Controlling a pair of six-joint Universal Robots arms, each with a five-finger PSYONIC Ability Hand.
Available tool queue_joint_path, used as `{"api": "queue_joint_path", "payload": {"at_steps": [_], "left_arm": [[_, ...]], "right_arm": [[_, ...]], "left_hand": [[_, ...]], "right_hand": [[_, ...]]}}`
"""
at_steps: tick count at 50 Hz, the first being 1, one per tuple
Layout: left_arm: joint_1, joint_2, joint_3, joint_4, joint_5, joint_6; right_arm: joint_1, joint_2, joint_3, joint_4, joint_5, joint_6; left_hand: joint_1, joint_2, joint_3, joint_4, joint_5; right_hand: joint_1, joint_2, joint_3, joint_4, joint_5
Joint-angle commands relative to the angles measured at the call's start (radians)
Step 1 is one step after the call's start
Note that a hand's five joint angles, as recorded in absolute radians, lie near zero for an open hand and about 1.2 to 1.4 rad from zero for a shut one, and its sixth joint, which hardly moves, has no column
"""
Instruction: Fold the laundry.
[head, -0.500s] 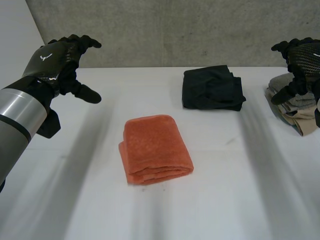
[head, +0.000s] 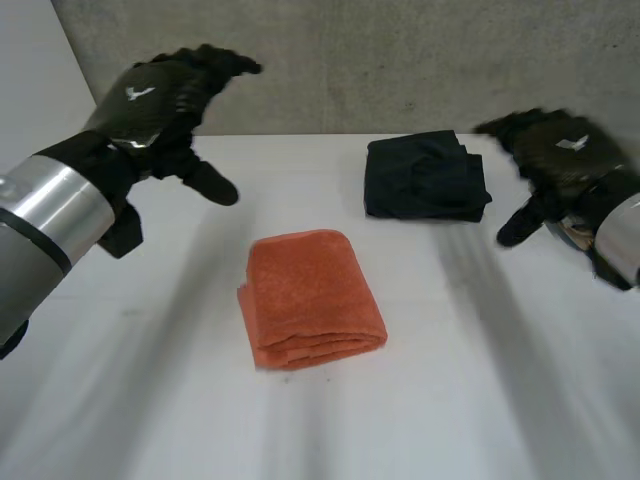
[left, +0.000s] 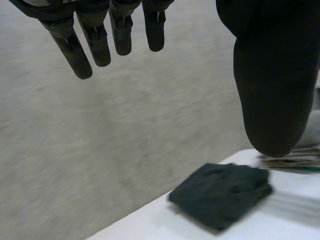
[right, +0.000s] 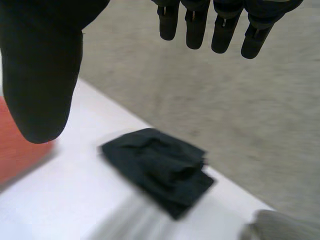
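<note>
A folded orange towel (head: 310, 298) lies in the middle of the white table (head: 450, 400). My left hand (head: 160, 105) hovers open above the table's far left, up and to the left of the towel, holding nothing. My right hand (head: 560, 160) hovers open at the far right, beside a folded black garment (head: 425, 177). Past the left hand's straight fingers (left: 100, 45) the black garment (left: 220, 192) lies on the table. Beyond the right hand's fingers (right: 220, 25) and thumb lie the black garment (right: 162, 167) and an edge of the orange towel (right: 17, 150).
A pile of grey and beige clothes (head: 575, 228) sits at the right edge, mostly behind my right hand, and its grey top (right: 280, 225) shows beside the black garment. A grey concrete wall (head: 400, 60) runs behind the table.
My left hand has risen and moved right towards the middle. My right hand has moved left and down, away from the clothes pile, towards the black garment.
</note>
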Motion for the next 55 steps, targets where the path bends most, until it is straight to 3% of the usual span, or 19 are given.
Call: {"api": "queue_joint_path", "payload": {"at_steps": [1,8,16,25,41,55], "left_arm": [[-0.018,-0.072,0.076,0.001,0.247,0.079],[-0.096,-0.182,0.171,0.000,0.281,0.083],[-0.142,-0.280,0.240,0.001,0.276,0.086],[-0.165,-0.316,0.259,0.009,0.272,0.086],[-0.164,-0.325,0.257,0.009,0.272,0.085],[-0.164,-0.328,0.254,0.009,0.273,0.085]], "right_arm": [[0.203,0.100,0.068,-0.034,-0.053,-0.092],[0.389,0.265,0.097,-0.199,0.026,-0.094],[0.485,0.453,0.076,-0.382,0.115,-0.103],[0.502,0.567,0.044,-0.522,0.172,-0.140],[0.502,0.653,-0.016,-0.530,0.169,-0.192],[0.502,0.708,-0.076,-0.549,0.169,-0.194]], "left_hand": [[-0.046,-0.037,-0.045,-0.032,-0.039],[-0.046,-0.037,-0.045,-0.032,-0.039],[-0.043,-0.034,-0.042,-0.029,-0.036],[-0.040,-0.031,-0.039,-0.026,-0.033],[-0.040,-0.031,-0.039,-0.026,-0.033],[-0.040,-0.031,-0.039,-0.026,-0.033]], "right_hand": [[-0.055,-0.039,-0.039,-0.035,-0.048],[-0.055,-0.039,-0.039,-0.035,-0.048],[-0.055,-0.039,-0.039,-0.035,-0.048],[-0.055,-0.039,-0.039,-0.035,-0.048],[-0.033,-0.017,-0.017,-0.013,-0.026],[0.123,0.139,0.139,0.142,0.129]]}}
